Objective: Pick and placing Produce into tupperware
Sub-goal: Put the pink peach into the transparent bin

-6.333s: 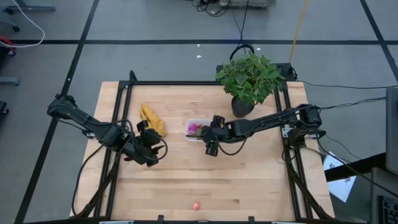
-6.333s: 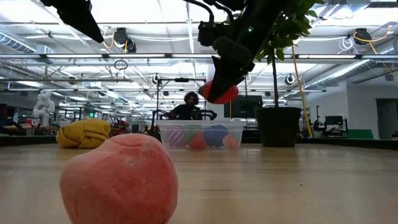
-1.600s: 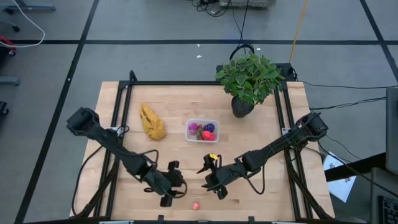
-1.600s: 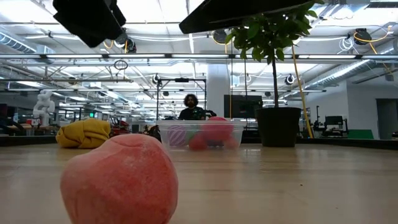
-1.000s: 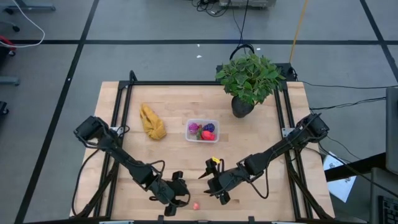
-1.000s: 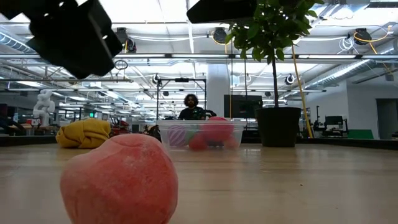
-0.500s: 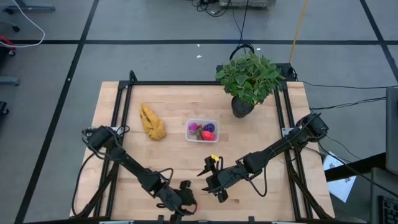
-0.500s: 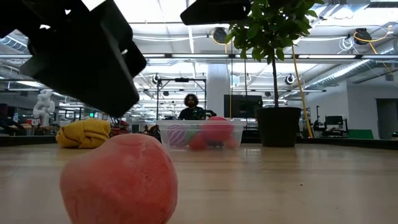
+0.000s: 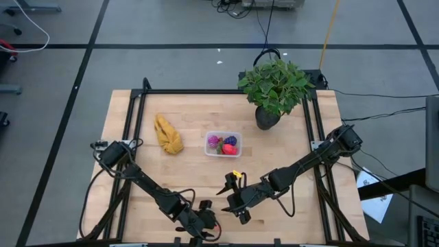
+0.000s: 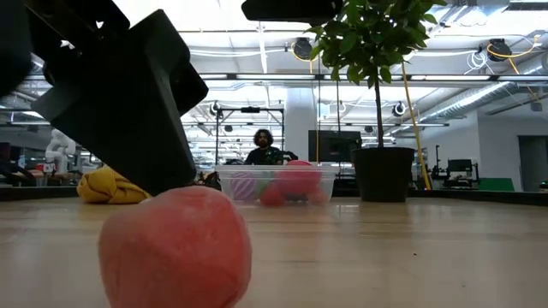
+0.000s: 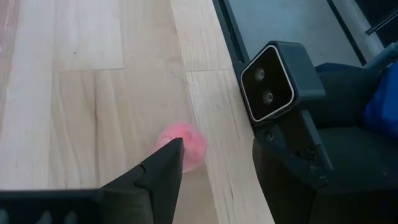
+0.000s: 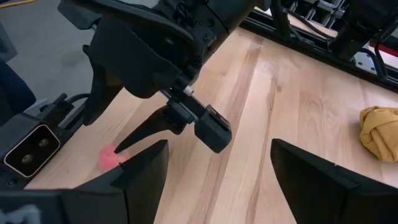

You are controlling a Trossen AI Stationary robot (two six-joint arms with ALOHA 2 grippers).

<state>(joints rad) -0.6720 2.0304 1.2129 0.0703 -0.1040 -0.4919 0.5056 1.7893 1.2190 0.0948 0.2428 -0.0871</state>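
A pink toy fruit (image 10: pixel 175 248) lies on the table by the near edge, close to the low camera; it also shows in the left wrist view (image 11: pixel 189 146) and the right wrist view (image 12: pixel 109 158). My left gripper (image 9: pixel 208 221) (image 11: pixel 216 140) is open and low over it. The clear tupperware (image 9: pixel 223 143) (image 10: pixel 276 184) stands mid-table with several red, pink and purple fruits inside. My right gripper (image 9: pixel 232 200) (image 12: pixel 219 143) hovers open and empty right of the left gripper, nearer the table's middle. My left gripper touches the pink fruit with the tip of one finger (image 11: pixel 169 155), which slants down from above onto the fruit's upper far side (image 10: pixel 175 195). The other finger stands apart from it. The fruit rests on the table.
A crumpled yellow cloth lies left of the tupperware, and a potted plant (image 9: pixel 274 86) stands at the far right. The low camera (image 11: pixel 273 81) sits right beside the fruit at the near edge. Black frame rails run along the table sides. A person (image 10: pixel 261 147) is beyond the table.
My left gripper has moved toward the near edge and down onto the pink fruit, staying open. The fruit has shifted slightly toward the table's right. My right gripper has moved from the tupperware toward the near edge.
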